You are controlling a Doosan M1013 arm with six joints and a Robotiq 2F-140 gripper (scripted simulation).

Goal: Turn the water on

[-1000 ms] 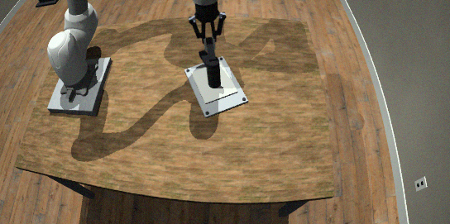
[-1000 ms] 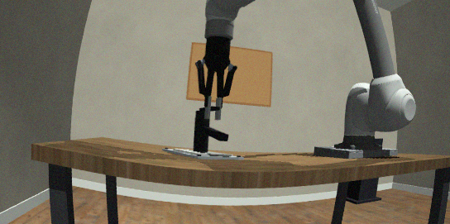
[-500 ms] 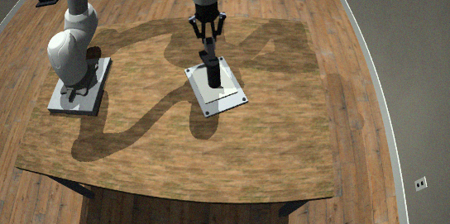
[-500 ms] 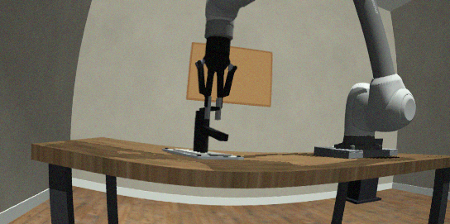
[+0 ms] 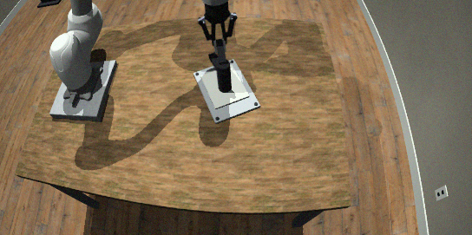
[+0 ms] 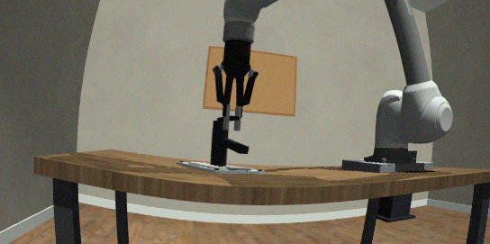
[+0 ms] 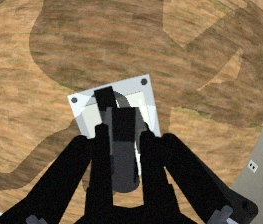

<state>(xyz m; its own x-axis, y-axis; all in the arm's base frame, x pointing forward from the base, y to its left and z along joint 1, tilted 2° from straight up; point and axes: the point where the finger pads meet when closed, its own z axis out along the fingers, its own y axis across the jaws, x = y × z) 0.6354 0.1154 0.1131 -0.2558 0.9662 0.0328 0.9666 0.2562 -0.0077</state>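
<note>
A black tap (image 5: 224,75) stands on a grey base plate (image 5: 226,90) in the middle of the wooden table. It also shows in the side view (image 6: 219,146), with its spout (image 6: 237,146) pointing right. Its dark grey lever (image 5: 219,49) rises from the top of the tap body; it also shows in the wrist view (image 7: 123,149). My gripper (image 5: 218,41) hangs straight down over the tap and is shut on the lever. In the side view the fingertips of my gripper (image 6: 231,119) sit at the top of the tap. In the wrist view my gripper's two fingers press the lever from both sides.
The arm's own base (image 5: 82,93) stands on a grey plate at the table's left side. An orange panel (image 6: 250,81) hangs on the wall behind. The table's front edge (image 5: 182,204) curves outward.
</note>
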